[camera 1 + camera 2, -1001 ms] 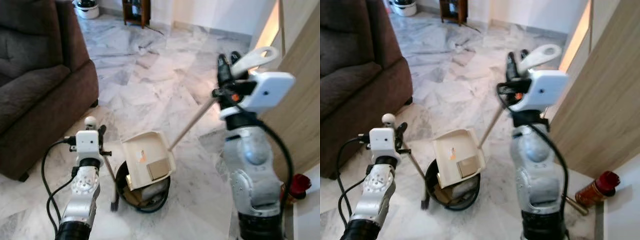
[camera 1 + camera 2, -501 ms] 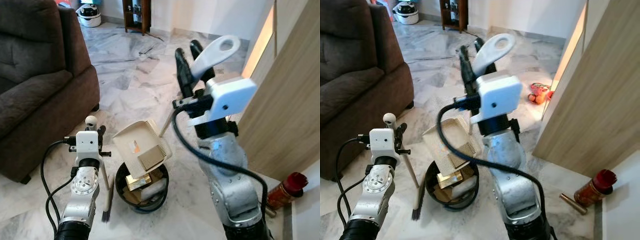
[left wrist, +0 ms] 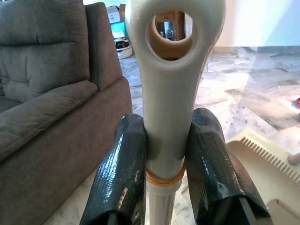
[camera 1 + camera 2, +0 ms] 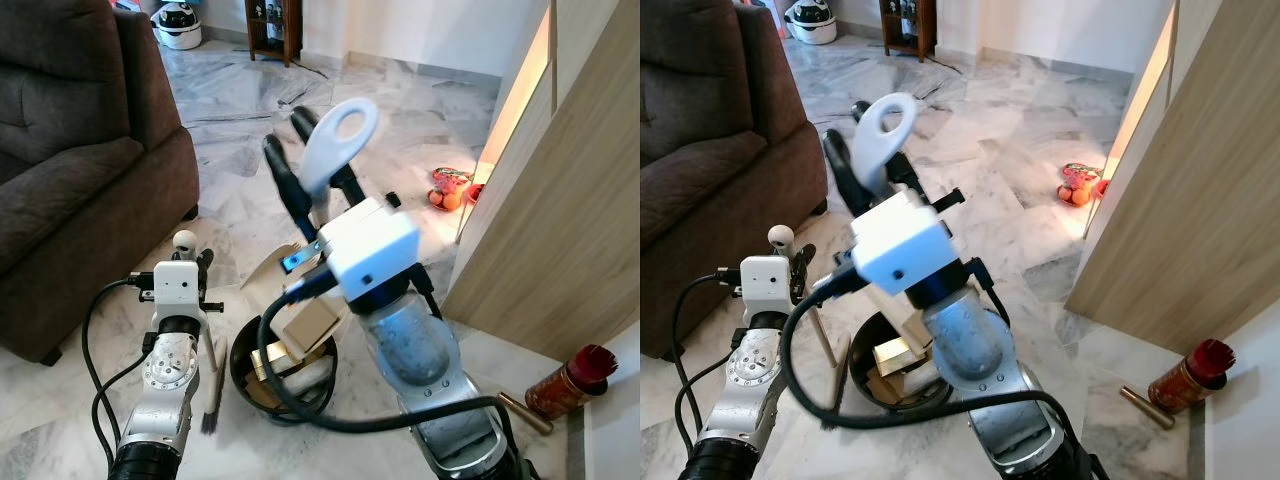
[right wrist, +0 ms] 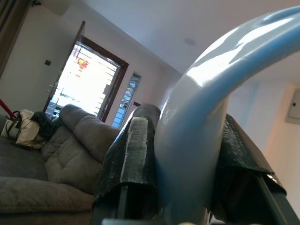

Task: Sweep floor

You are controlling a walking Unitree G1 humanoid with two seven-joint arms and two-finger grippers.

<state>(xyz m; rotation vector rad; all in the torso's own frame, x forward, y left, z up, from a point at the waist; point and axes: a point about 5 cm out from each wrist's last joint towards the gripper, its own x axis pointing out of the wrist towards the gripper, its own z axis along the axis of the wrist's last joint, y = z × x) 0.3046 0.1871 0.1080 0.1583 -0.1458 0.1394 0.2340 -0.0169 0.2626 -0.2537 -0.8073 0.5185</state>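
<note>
Right now the dustpan (image 4: 270,270) hangs tilted over the black bin (image 4: 285,385), its cream pan mostly hidden behind the right arm, with cardboard pieces (image 4: 305,330) lying in the bin. Its pale handle (image 4: 335,145), ending in a loop, is clamped between the two black fingers of the right gripper (image 4: 312,165), raised high above the bin. Beside it, the left gripper (image 3: 166,154) is closed around the cream handle of the small brush (image 4: 212,385), whose dark bristles point down at the marble floor (image 4: 400,130) just left of the bin. A brown sofa (image 4: 70,170) stands to the left, a wooden panel (image 4: 570,220) to the right, with a red-capped can (image 4: 570,380) standing at its foot and some orange fruit (image 4: 450,195) farther back.
</note>
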